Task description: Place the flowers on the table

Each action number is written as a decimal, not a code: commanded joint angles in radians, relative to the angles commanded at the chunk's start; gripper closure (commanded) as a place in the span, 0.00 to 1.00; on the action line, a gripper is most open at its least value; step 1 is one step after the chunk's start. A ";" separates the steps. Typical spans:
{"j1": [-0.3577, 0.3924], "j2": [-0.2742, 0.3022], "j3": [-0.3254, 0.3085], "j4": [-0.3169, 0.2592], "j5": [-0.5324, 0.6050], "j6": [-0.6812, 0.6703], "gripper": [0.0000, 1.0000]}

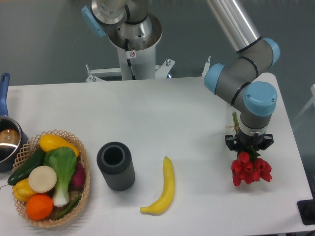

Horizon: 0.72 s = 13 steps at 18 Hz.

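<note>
Camera view: gripper (248,146) points down over the table (187,113) right side, jaws pinching the flowers (251,169) by the stems (red buds bunched just below the jaws). Left of the jaws lie a banana (165,188), a dark ribbed cylinder (115,166), a produce basket (49,178).

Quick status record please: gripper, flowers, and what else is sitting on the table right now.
gripper: pointing down over the right side of the table, shut on the flowers
flowers: red buds hanging below the gripper, low over the table; contact cannot be told
banana: lying front centre
dark cylinder: upright, left of the banana
basket: front left, filled with vegetables and fruit
pot: at the left edge
</note>
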 joint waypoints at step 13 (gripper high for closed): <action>0.069 0.150 -0.006 -0.014 0.000 0.207 0.00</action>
